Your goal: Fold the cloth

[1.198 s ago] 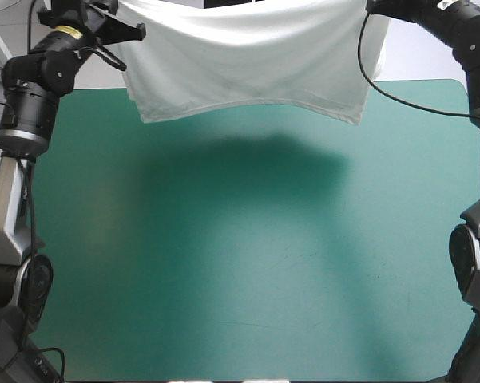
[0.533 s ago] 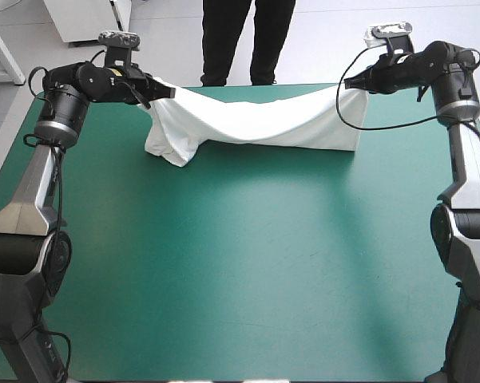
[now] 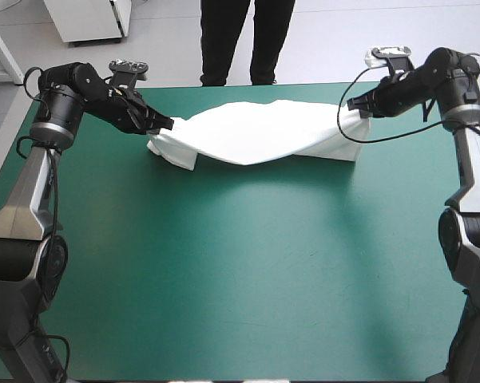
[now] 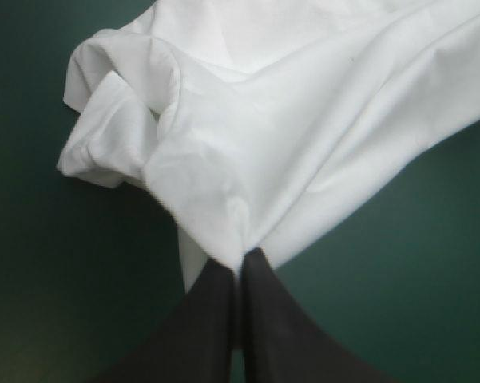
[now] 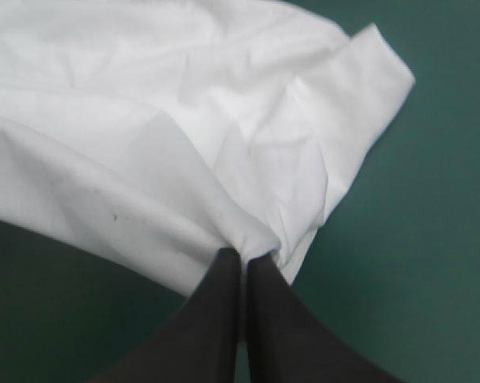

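Note:
The white T-shirt (image 3: 255, 132) lies stretched in a long band across the far part of the teal-green table, sagging and twisted in the middle. At its left end my left gripper (image 3: 169, 124) is shut on the T-shirt, the cloth (image 4: 247, 136) bunching ahead of the black fingers (image 4: 216, 319). At the right end my right gripper (image 3: 353, 104) is shut on the T-shirt too, with folds of the T-shirt (image 5: 184, 128) spreading ahead of its fingertips (image 5: 259, 311). Most of the shirt rests on the table; both pinched ends are held up above it.
The teal-green cover (image 3: 240, 271) stretches bare from the shirt to the near edge. The far table edge (image 3: 184, 86) runs just behind the shirt.
Earlier the shirt hung high and spread between the raised grippers. Both arms have come down and the shirt now lies draped on the far part of the table, still pinched at both ends.

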Controlling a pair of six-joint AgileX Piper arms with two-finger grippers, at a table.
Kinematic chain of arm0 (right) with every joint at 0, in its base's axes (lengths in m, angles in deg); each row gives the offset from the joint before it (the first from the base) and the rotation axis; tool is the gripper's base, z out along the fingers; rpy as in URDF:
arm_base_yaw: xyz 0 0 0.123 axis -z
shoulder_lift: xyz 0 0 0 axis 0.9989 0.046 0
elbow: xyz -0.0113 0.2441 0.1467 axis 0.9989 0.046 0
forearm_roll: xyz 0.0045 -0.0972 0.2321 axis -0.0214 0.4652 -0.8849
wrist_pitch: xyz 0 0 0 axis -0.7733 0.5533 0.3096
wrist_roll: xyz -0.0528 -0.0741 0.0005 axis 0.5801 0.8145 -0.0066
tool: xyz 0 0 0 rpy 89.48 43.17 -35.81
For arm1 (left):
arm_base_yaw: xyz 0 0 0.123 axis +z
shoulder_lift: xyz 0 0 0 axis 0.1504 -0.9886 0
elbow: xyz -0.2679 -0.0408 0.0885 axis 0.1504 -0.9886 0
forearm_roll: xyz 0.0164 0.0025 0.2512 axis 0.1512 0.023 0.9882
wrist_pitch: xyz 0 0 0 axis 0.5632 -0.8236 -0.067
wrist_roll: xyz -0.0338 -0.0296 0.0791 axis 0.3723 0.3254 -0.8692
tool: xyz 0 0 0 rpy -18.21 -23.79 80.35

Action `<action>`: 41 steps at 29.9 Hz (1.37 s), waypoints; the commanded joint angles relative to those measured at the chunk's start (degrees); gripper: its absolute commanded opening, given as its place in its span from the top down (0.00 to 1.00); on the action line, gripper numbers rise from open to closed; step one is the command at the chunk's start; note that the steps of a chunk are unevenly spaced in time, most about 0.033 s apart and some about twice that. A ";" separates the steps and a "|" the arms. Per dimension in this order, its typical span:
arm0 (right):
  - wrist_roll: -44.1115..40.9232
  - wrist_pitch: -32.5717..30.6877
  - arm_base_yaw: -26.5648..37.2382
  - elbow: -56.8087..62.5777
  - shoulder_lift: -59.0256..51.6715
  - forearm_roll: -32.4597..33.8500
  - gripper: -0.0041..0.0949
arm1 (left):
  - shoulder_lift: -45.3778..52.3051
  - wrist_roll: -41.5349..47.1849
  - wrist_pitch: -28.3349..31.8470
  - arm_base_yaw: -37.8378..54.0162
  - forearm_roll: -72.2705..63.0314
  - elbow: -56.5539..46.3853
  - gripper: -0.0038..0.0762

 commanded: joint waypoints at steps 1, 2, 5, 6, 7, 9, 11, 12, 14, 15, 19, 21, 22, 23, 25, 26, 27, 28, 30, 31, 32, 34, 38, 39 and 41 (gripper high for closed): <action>0.28 2.18 1.95 6.50 -8.23 -0.96 0.97 | 5.64 0.06 -2.34 -0.11 -2.12 -3.14 0.98; 0.50 2.43 2.53 8.97 -9.27 -0.96 0.97 | 6.14 0.06 -2.34 -0.11 -2.33 -5.04 0.98; 0.64 2.69 3.60 14.23 -11.15 -1.18 0.97 | 8.63 -1.20 -2.34 -0.11 -2.13 -12.64 0.98; 0.64 2.69 3.70 15.45 -11.62 -1.18 0.97 | 9.51 -1.46 -2.34 -0.11 -1.18 -14.93 0.98; 0.64 2.56 3.70 16.39 -11.94 -1.05 0.97 | 10.31 -1.77 -2.34 -0.11 -0.45 -17.01 0.98; 0.80 1.95 3.70 18.90 -12.74 -0.90 0.97 | 11.75 -2.77 -2.34 -0.11 1.13 -20.83 0.98; 0.87 1.81 3.70 21.46 -13.67 -0.59 0.97 | 12.66 -3.05 -2.34 -0.11 1.53 -23.66 0.98; 0.87 1.65 3.70 23.06 -14.19 -0.26 0.97 | 12.99 -3.47 -2.34 -0.11 1.53 -25.04 0.98; 0.87 1.36 3.70 26.19 -15.18 0.47 0.97 | 13.42 -4.02 -2.34 -0.11 1.53 -27.28 0.98; 0.87 1.36 3.70 27.81 -15.76 0.56 0.97 | 13.52 -4.02 -2.34 -0.11 1.53 -28.48 0.98; 1.11 2.44 3.70 33.89 -18.32 0.69 0.97 | 13.74 -4.57 -2.34 -0.11 3.81 -33.04 0.98; 1.11 2.89 3.70 36.84 -19.28 0.69 0.97 | 13.74 -4.57 -2.24 -0.11 5.01 -35.27 0.98; 1.14 3.16 3.60 37.68 -19.76 0.69 0.97 | 13.74 -4.57 -2.24 -0.11 5.47 -35.97 0.98; 1.40 3.16 3.43 39.01 -20.09 0.81 0.97 | 13.74 -4.57 -2.24 -0.11 5.65 -36.68 0.98; 1.49 3.18 2.66 41.30 -20.25 1.21 0.97 | 13.86 -4.57 -1.67 -0.11 5.77 -37.42 0.98; 1.49 3.18 2.06 42.33 -20.32 1.51 0.97 | 13.86 -4.57 -1.67 -0.11 5.88 -37.42 0.98; 1.49 3.05 1.45 43.28 -20.32 1.97 0.97 | 13.86 -4.57 -1.55 -0.11 6.05 -37.42 0.98; 1.49 2.75 0.74 44.15 -20.32 2.50 0.97 | 13.86 -4.57 -1.66 -0.11 6.31 -37.42 0.98; 1.31 2.24 -0.45 45.61 -20.32 4.79 0.97 | 13.86 -4.57 -1.66 -0.11 6.42 -37.56 0.98; 1.18 2.24 -0.87 46.44 -20.32 5.42 0.97 | 13.86 -4.57 -1.66 -0.11 6.42 -37.85 0.98; 1.18 2.14 -1.13 47.10 -20.32 5.55 0.97 | 13.99 -4.46 -1.66 -0.11 6.42 -38.26 0.98; 1.18 2.28 -1.26 48.50 -20.32 5.55 0.97 | 14.57 -4.37 -1.54 -0.11 6.51 -40.06 0.98; 1.18 2.28 -1.26 49.96 -20.32 6.44 0.97 | 15.50 -4.37 0.47 -0.11 7.80 -43.95 0.98; 1.18 2.28 -1.26 50.10 -20.32 6.44 0.97 | 15.80 -4.08 0.90 -0.11 8.13 -44.72 0.98; 1.18 2.28 -1.26 50.10 -20.32 6.44 0.97 | 16.14 -4.09 1.33 -0.11 8.91 -45.68 0.98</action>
